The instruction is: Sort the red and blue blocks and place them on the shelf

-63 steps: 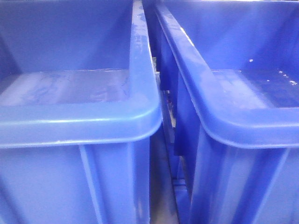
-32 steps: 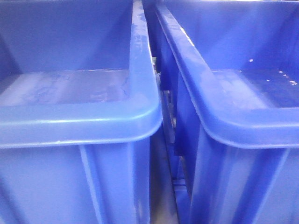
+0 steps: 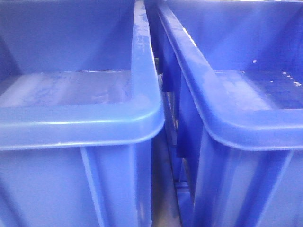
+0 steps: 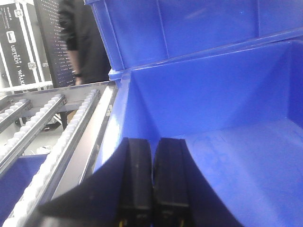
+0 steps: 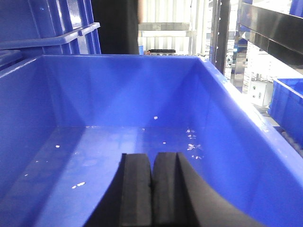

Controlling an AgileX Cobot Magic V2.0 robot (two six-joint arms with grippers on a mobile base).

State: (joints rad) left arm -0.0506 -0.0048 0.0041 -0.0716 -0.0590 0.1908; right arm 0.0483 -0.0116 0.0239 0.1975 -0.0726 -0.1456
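Observation:
Neither the red block nor the blue block shows in any view. My left gripper (image 4: 152,142) is shut with nothing between its black fingers; it hangs over the left inner wall of a large blue bin (image 4: 213,94). My right gripper (image 5: 152,156) is also shut and empty, low over the floor of another blue bin (image 5: 118,90) dotted with white specks. The front view shows only these two bins, the left (image 3: 94,120) and the right (image 3: 246,127), side by side with a narrow gap. The shelf shows as grey roller rails (image 4: 71,127) and a dark upright post (image 5: 222,33).
A second blue bin (image 4: 189,28) stands behind the left one. A person in black (image 4: 85,42) stands beyond the roller rails, next to a black case (image 4: 19,42). More blue bins (image 5: 289,104) sit on racking to the right.

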